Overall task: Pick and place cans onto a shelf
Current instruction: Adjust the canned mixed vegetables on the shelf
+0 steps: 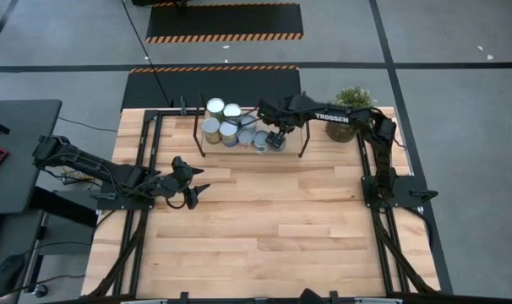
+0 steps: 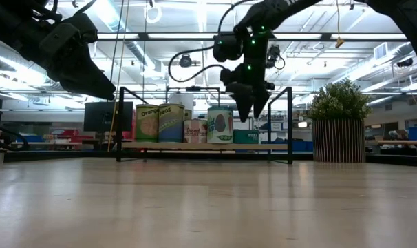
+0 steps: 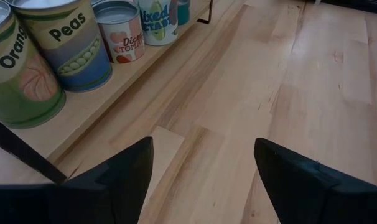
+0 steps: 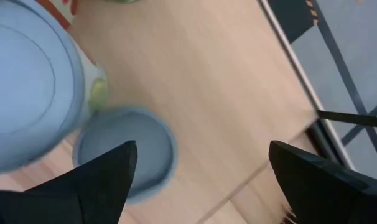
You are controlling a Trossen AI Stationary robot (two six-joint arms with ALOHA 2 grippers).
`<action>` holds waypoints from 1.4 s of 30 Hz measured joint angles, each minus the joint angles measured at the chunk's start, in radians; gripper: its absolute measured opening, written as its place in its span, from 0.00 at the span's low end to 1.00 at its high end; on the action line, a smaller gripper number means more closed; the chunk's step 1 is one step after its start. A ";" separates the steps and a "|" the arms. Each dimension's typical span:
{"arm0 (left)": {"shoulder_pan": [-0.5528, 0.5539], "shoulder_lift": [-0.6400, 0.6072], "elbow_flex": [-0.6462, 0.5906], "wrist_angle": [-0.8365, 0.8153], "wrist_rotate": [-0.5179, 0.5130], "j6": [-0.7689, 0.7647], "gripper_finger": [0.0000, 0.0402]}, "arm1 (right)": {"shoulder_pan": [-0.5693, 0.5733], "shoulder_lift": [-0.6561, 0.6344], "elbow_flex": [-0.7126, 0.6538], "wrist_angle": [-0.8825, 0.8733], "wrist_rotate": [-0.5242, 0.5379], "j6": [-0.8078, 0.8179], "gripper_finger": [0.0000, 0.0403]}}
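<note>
Since the cans [image 1: 226,127] are rigid, smooth metal, grip them across the sides. Right gripper [image 1: 276,139] hangs open and empty above the shelf [image 2: 195,146]; left gripper [image 1: 191,192] waits open, empty.

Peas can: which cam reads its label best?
Left wrist view: the Peas can sits close on the shelf, label readable. Low view shows it small and distant. High view gives only can tops, so which is it, I cannot tell. Right wrist view: not identifiable.
</note>
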 joint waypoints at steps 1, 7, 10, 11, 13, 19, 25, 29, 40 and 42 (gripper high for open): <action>0.000 0.000 0.000 0.000 0.000 0.000 0.71 | 0.000 0.000 0.014 -0.016 0.003 -0.002 0.93; 0.000 0.000 0.000 0.000 0.000 0.000 0.71 | 0.002 -0.001 0.083 -0.028 0.002 -0.118 0.93; 0.000 0.000 0.000 0.000 0.000 0.000 0.71 | 0.009 -0.001 0.116 -0.060 -0.014 -0.182 0.93; 0.000 0.000 0.000 0.000 0.000 0.000 0.71 | 0.013 -0.002 0.129 -0.075 -0.015 -0.195 0.93; 0.000 0.000 0.000 0.000 0.000 0.002 0.71 | 0.024 -0.002 0.158 -0.119 -0.015 -0.228 0.93; 0.000 0.000 0.000 0.000 0.000 0.001 0.71 | 0.113 -0.004 0.231 -0.270 0.060 -0.239 0.93; 0.000 0.000 0.000 -0.001 0.000 -0.013 0.71 | 0.237 -0.004 0.240 -0.311 0.077 -0.134 0.93; 0.000 0.000 0.000 -0.003 0.000 -0.018 0.71 | 0.331 -0.026 0.187 -0.270 0.101 -0.096 0.93; 0.000 0.000 0.000 0.049 -0.022 0.018 0.71 | 0.461 -0.243 -0.418 0.486 0.145 -0.242 0.93; 0.000 0.000 0.000 0.053 -0.027 0.021 0.71 | 0.470 -0.231 -0.505 0.607 0.213 -0.292 0.93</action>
